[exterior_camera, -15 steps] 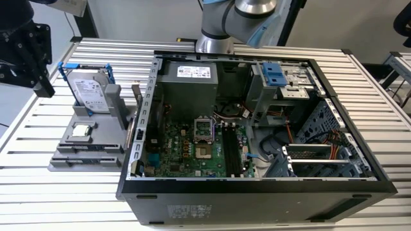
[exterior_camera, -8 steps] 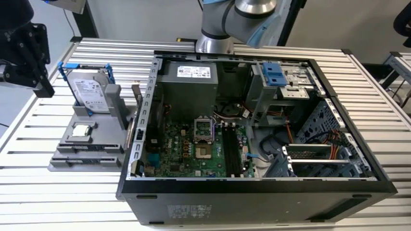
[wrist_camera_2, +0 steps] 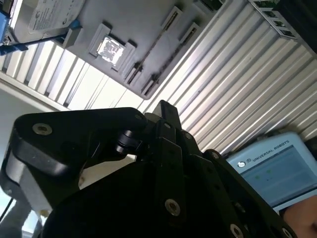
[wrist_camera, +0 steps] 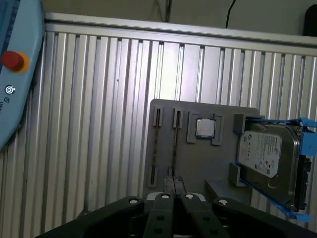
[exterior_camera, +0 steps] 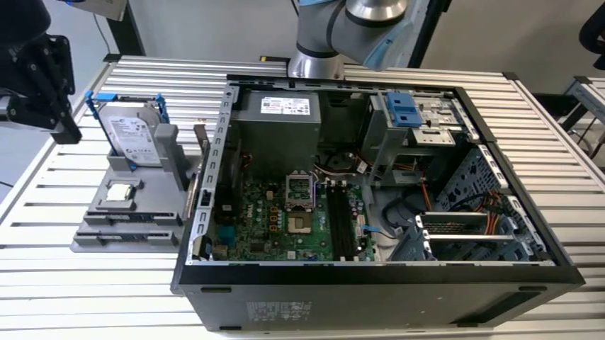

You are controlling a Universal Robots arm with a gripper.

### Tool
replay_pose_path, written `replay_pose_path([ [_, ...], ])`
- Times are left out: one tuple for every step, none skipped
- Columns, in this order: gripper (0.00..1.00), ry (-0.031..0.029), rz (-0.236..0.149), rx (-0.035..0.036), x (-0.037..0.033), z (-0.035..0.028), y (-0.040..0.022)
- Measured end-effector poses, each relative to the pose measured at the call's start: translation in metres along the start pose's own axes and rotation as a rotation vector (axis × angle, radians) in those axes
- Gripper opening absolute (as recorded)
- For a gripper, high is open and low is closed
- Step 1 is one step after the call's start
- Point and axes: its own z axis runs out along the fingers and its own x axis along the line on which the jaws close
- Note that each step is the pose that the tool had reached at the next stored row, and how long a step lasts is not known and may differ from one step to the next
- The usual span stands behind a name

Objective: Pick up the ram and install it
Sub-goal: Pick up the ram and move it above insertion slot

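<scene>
Slatted aluminium table (exterior_camera: pixel 85 283) carries everything. A pale wall runs behind it in the first wrist view.

Exterior view: an open computer case (exterior_camera: pixel 378 177) sits at centre with its motherboard (exterior_camera: pixel 283 219) exposed and the long black slots (exterior_camera: pixel 336 219) in sight. A grey fixture (exterior_camera: pixel 123 244) stands just beside the case, on the exterior view's left.

First wrist view: the gripper (wrist_camera: pixel 173 184) has its fingers together, with nothing seen clamped between them. In the exterior view its black body hangs well above the table, apart from the fixture and partly cut off by the frame.

The fixture has two narrow slots. The ram (wrist_camera: pixel 174 144) stands on edge in one of them, and a like strip (wrist_camera: pixel 155 148) stands in the neighbouring slot. Both read as thin lines only (the chips cannot be made out). Beside the slots lies a small square silver chip (wrist_camera: pixel 205 128), then a hard drive (wrist_camera: pixel 267 158) upright in its blue frame.

Second wrist view: the gripper housing blocks much of the scene, and the fixture appears beyond it at a slant.

A pale-blue teach pendant (wrist_camera: pixel 12 89) with a red button is cut off by the frame, so how it is supported cannot be told.
</scene>
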Motion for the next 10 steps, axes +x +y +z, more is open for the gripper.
replay_pose_path([
  [0.0, -0.0046, 0.0, 0.0012, 0.0, 0.0005, 0.0],
  [0.0, -0.011, 0.0, 0.002, 0.0, 0.0011, -0.0001],
  [0.0, -0.0181, 0.0, 0.0029, 0.0, 0.0016, 0.0],
  [0.0, -0.0255, 0.0, 0.0037, 0.0, 0.0021, 0.0],
  [0.0, -0.0302, 0.0, 0.0042, 0.0, 0.0024, -0.0001],
  [0.0, -0.0304, 0.001, 0.0042, 0.0, 0.0025, -0.0001],
  [0.0, -0.0304, 0.001, 0.0041, 0.0, 0.0025, -0.0001],
  [0.0, -0.0304, 0.002, 0.0041, 0.0001, 0.0026, -0.0001],
  [0.0, -0.0306, 0.003, 0.0043, 0.0001, 0.0029, -0.0001],
  [0.0, -0.0305, 0.003, 0.0043, 0.0001, 0.0031, -0.0002],
])
